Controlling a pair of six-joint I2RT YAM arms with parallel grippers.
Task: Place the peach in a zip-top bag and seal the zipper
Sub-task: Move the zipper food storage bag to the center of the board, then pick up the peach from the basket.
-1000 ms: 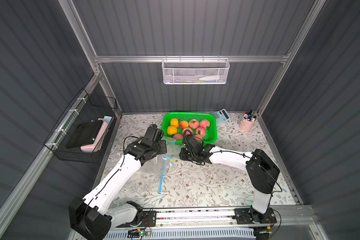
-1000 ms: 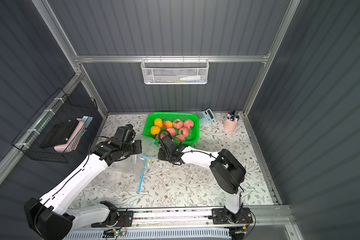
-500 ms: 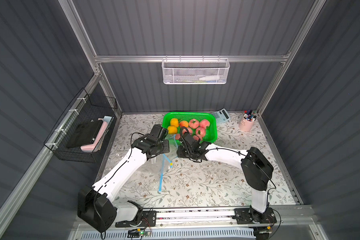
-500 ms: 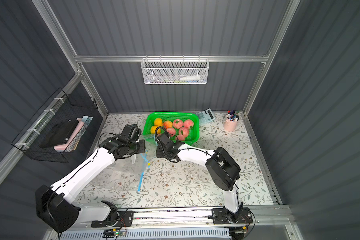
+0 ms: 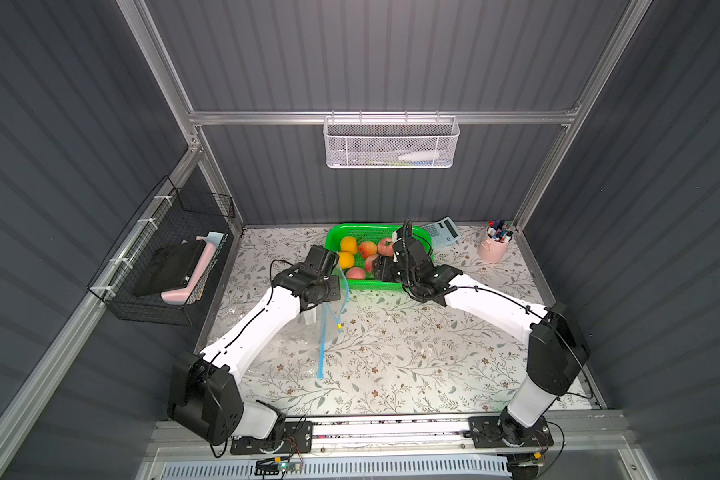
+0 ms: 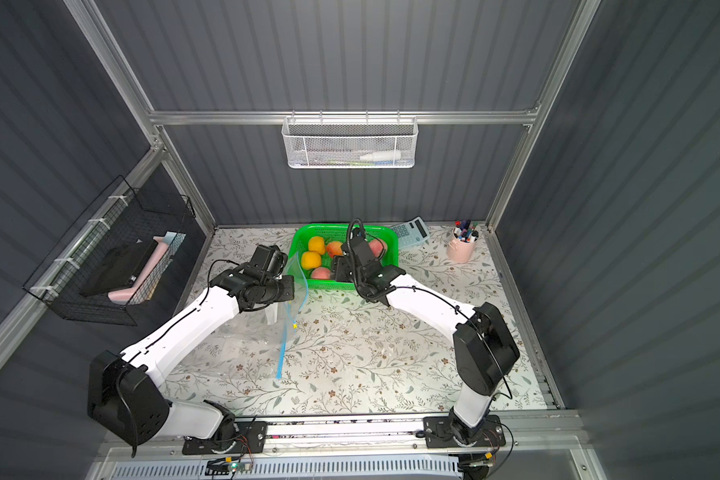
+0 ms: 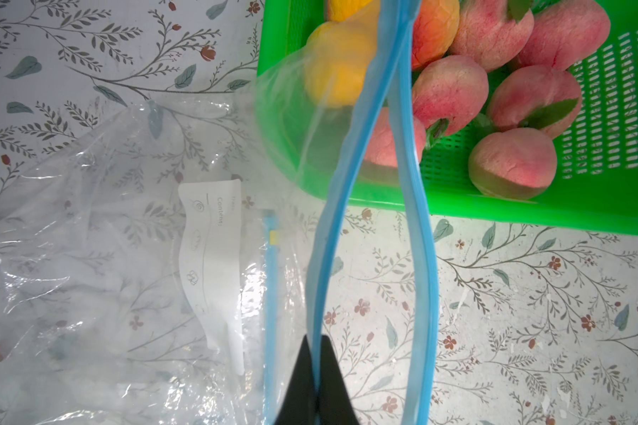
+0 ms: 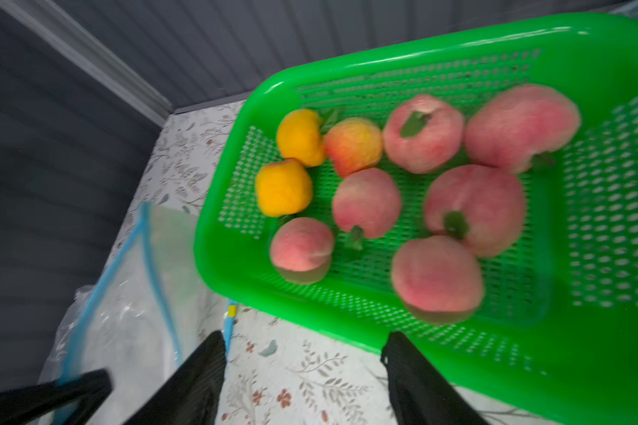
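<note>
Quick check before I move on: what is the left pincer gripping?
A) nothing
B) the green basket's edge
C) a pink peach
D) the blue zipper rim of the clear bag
D: in the left wrist view the left pincer is shut on the blue zipper rim of the clear plastic zip-top bag, held up beside the green plastic basket.

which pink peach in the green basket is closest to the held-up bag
The pink peach in the basket corner by the bag, just in front of the yellow fruit; the others lie farther off.
</note>
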